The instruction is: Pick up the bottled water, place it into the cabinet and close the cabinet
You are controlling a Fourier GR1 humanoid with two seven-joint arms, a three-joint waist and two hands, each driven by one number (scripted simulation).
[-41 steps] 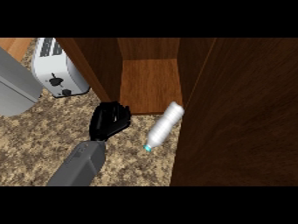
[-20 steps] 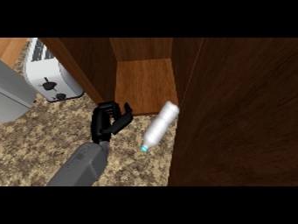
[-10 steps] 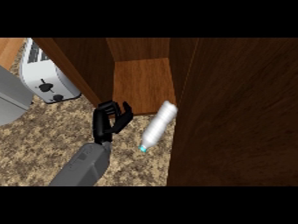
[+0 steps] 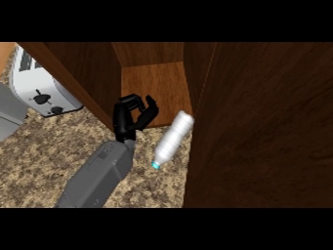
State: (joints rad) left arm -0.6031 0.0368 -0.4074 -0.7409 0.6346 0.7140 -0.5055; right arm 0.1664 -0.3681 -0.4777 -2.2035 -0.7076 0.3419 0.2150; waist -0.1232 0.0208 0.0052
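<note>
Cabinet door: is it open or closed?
Open. The cabinet door stands swung out at the right of the head view, and the wooden shelf inside shows.

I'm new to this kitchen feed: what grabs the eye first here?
The dark wooden cabinet door fills the right half. Beside it, a clear plastic water bottle with a teal cap lies on the speckled counter, with the black left hand just left of it, not touching.

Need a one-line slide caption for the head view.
Left hand open beside the water bottle lying on the speckled counter at the open cabinet, toaster at left.
</note>
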